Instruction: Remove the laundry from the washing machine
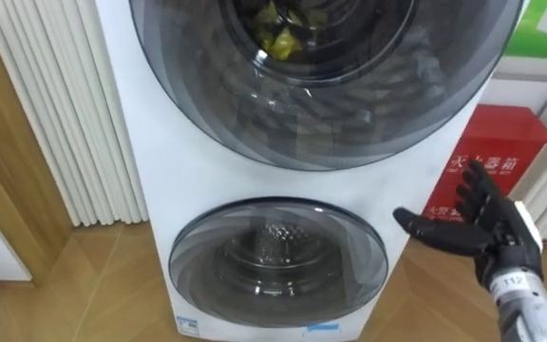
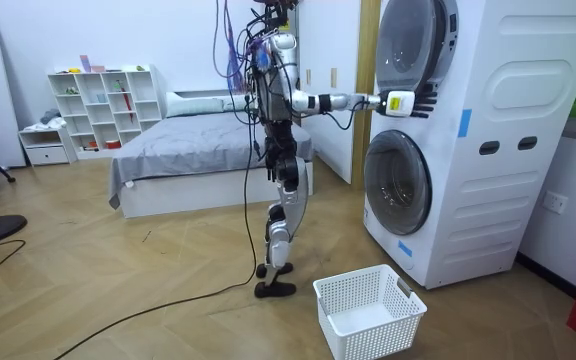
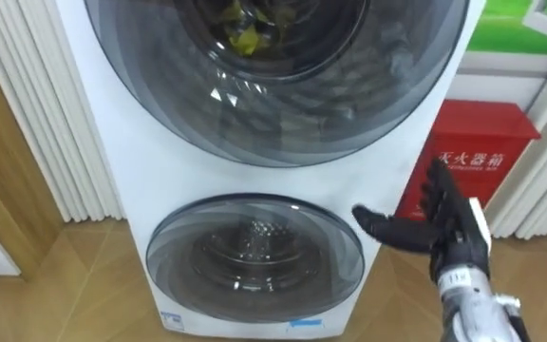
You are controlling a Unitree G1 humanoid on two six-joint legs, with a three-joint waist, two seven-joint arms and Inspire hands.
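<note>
Item: clothes (image 1: 281, 33), yellow, crumpled; only a small part is seen.
Location: inside the upper drum of the washer (image 1: 169, 171), behind the glass of the upper door (image 1: 349, 114), which appears closed.
Lower door (image 1: 278, 256): closed; no clothes are made out behind it.
Right robot hand (image 1: 482, 228): held up at the washer's right edge, fingers apart and straight, thumb out toward the machine, nothing held.
Stance: the robot is stood facing the washer, arm stretched to the upper door.
Basket (image 2: 353, 283): white, set on the floor near the washer.
Handling, judged: soft, limp, light fabric, perhaps damp and clinging; no breakage risk; trailing ends may snag on the door rim.
Hold, judged: the door is to be opened first, then a bunched fold is to be pinched, not a loose edge.
</note>
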